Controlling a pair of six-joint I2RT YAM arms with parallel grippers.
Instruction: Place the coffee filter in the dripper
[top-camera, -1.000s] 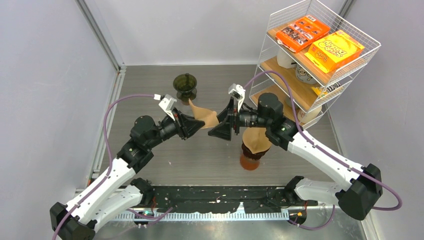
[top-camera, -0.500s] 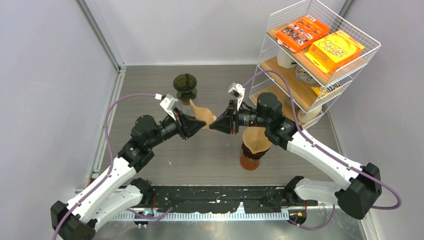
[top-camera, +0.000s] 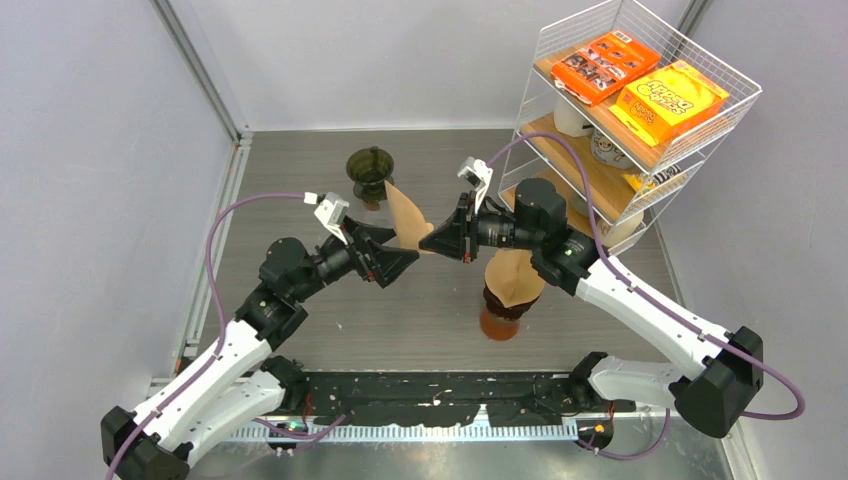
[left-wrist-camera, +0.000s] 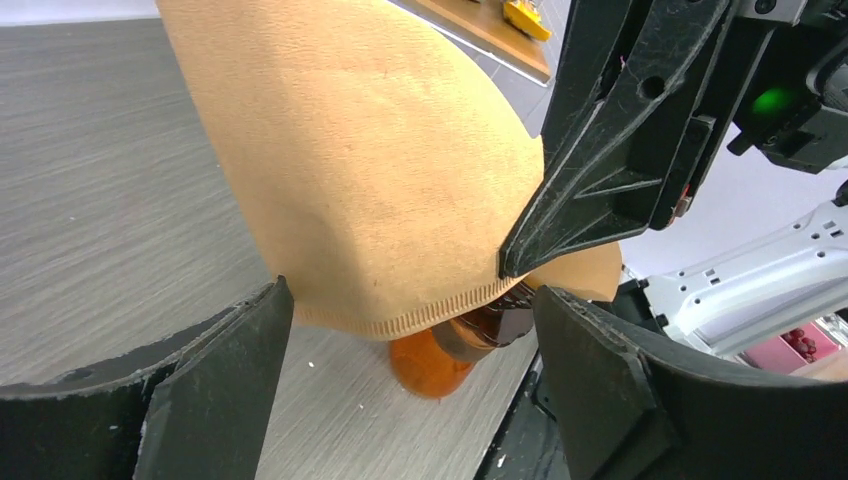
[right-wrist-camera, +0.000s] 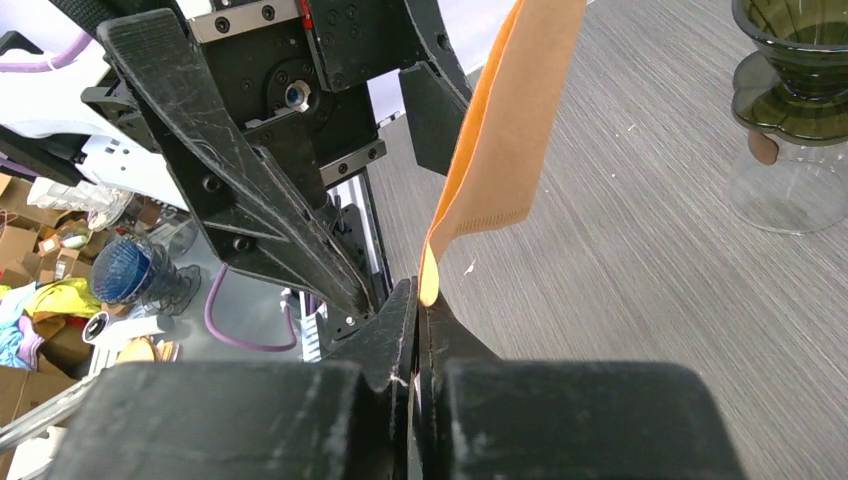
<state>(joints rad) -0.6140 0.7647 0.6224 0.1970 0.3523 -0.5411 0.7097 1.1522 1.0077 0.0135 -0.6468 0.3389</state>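
Coffee filter (top-camera: 405, 215) now out of left fingers (left-wrist-camera: 215, 350), between right fingers (right-wrist-camera: 395, 325).

In the left wrist view the coffee filter (left-wrist-camera: 370, 170) runs off the top edge and hides a little of the orange stand (left-wrist-camera: 425, 365) behind it. The right wrist view cuts the dripper (right-wrist-camera: 792, 110) at its top and right edges; from above, the right arm (top-camera: 560, 255) covers part of the filter stack (top-camera: 512, 283).

One dripper (top-camera: 371, 172), two boxes (top-camera: 605, 65) (top-camera: 668, 100)
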